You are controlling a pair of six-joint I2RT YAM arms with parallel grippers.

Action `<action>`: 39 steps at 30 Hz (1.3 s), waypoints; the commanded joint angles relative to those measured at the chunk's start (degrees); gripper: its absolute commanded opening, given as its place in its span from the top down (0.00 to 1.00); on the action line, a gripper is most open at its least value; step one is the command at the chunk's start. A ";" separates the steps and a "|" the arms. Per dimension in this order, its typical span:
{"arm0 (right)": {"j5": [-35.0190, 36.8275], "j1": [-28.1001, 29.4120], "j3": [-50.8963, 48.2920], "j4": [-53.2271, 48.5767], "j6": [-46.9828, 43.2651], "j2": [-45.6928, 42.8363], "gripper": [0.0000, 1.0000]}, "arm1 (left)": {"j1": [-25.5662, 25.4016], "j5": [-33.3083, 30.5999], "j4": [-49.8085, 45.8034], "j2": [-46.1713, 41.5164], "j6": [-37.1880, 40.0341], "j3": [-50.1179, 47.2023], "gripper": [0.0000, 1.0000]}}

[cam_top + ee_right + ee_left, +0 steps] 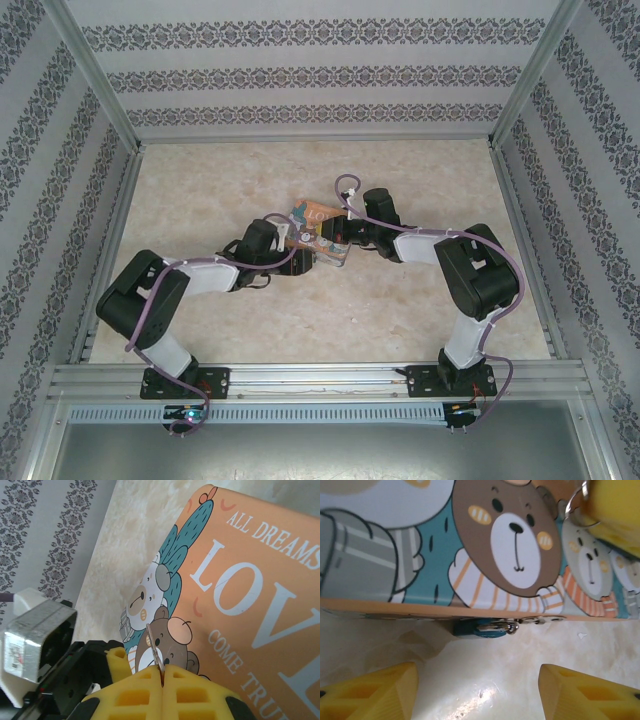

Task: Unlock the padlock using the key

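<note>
The padlock (479, 628) sits against the box's (395, 555) front edge. The left gripper (479, 692) faces it, jaws apart and empty. Over the box lid, the right gripper (163, 677) pinches the key (155, 652).

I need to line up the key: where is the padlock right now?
In the left wrist view, the padlock sits at the illustrated box's lower edge, centre frame, ahead of the open left gripper.

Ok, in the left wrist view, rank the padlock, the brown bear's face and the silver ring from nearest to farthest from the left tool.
1. The padlock, centre, at the box edge, straight ahead of the left tool.
2. The brown bear's face, farther up on the box.
3. The silver ring, top right corner.
</note>
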 commanded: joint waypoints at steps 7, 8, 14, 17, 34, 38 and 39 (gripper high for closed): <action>2.17 1.31 -2.45 -8.49 -0.65 2.10 1.00 | -0.83 1.93 5.46 3.94 2.44 2.87 0.39; 2.20 1.33 -2.45 -8.49 -0.65 2.09 1.00 | -0.92 1.83 6.08 4.31 2.31 2.83 0.39; 2.13 1.33 -2.38 -8.49 -0.65 2.17 1.00 | -1.61 2.77 7.91 6.89 1.80 4.18 0.41; 1.92 1.31 -2.45 -8.43 -0.65 2.27 1.00 | -2.01 2.74 8.55 7.93 1.64 4.73 0.43; 2.26 1.51 -2.58 -8.29 -0.38 2.36 1.00 | -4.34 -0.10 14.19 9.97 -2.46 3.55 0.51; 2.56 1.57 -2.67 -8.22 -0.21 2.19 1.00 | -5.00 -1.28 14.98 9.97 -3.03 3.25 0.54; 2.64 1.59 -2.57 -8.22 -0.21 2.17 1.00 | -5.13 -1.48 14.98 9.97 -3.03 3.24 0.55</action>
